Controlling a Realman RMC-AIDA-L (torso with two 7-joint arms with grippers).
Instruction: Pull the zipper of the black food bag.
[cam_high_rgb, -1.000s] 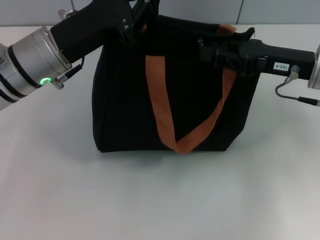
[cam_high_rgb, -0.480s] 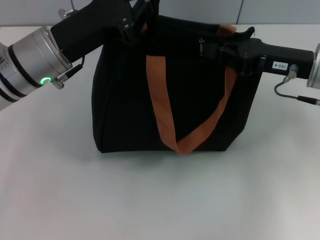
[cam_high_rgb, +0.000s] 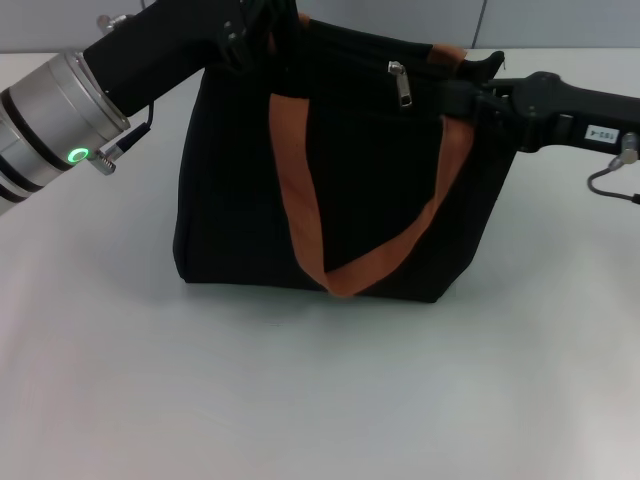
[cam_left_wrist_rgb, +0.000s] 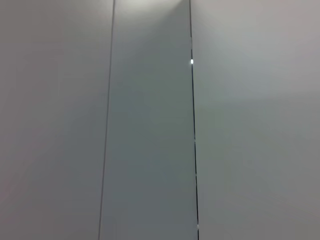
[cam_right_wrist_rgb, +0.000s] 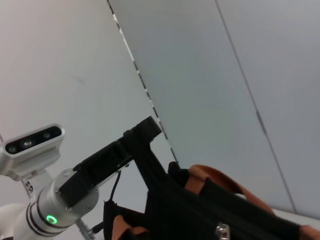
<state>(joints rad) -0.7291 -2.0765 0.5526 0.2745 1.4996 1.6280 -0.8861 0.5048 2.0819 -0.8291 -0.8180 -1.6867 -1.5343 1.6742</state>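
**Both claws at the bag's top**

The bag (cam_high_rgb: 330, 190) stands on the table (cam_high_rgb: 300, 400). The left gripper (cam_high_rgb: 268, 30) pinches its top left corner. The right gripper (cam_high_rgb: 462, 92), spread unclear, touches its top right edge; the zipper (cam_high_rgb: 403, 85) hangs just left of it.

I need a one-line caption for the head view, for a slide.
Left hand holds the black food bag at its top corner; right hand sits beside the hanging zipper, on a white table.

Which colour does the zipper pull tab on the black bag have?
Silver metal; the zipper shows best in the head view, near the bag's top edge.
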